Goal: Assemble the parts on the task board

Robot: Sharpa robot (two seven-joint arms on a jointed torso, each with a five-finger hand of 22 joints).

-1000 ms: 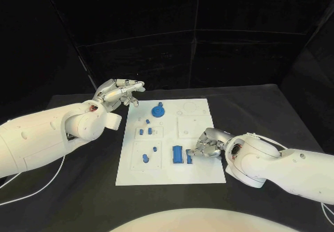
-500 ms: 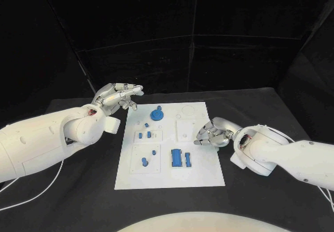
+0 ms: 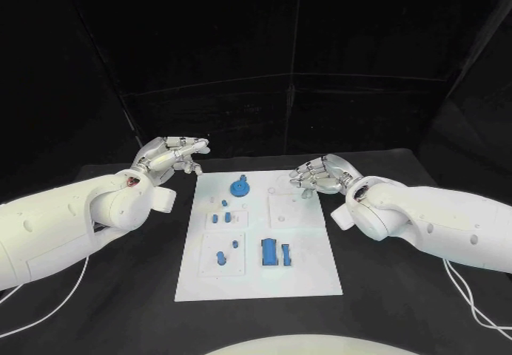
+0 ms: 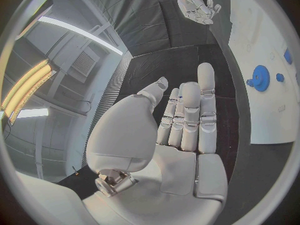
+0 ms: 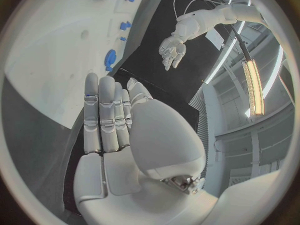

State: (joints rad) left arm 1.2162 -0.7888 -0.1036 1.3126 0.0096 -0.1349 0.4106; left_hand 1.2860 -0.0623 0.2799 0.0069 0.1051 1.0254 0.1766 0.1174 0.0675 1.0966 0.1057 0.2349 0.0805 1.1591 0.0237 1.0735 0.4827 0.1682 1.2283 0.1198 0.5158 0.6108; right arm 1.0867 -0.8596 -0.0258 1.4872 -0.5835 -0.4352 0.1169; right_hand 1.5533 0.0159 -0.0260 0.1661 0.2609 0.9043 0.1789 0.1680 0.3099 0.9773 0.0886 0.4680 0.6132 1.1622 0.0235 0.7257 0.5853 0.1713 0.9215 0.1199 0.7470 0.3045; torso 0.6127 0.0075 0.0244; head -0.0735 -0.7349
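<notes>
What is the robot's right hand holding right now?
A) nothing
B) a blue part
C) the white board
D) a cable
A: the right hand shows a bare palm with its fingers out straight, and it hovers at the far right corner of the task board, with no blue part in it.

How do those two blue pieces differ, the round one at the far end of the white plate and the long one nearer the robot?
The round gear-like part is a disc with a small knob on top; the long rectangular part is a flat block. The round part sits at the far end of the task board, near its middle line; the long part lies at the near end. Both are blue, and no hand touches either.
</notes>
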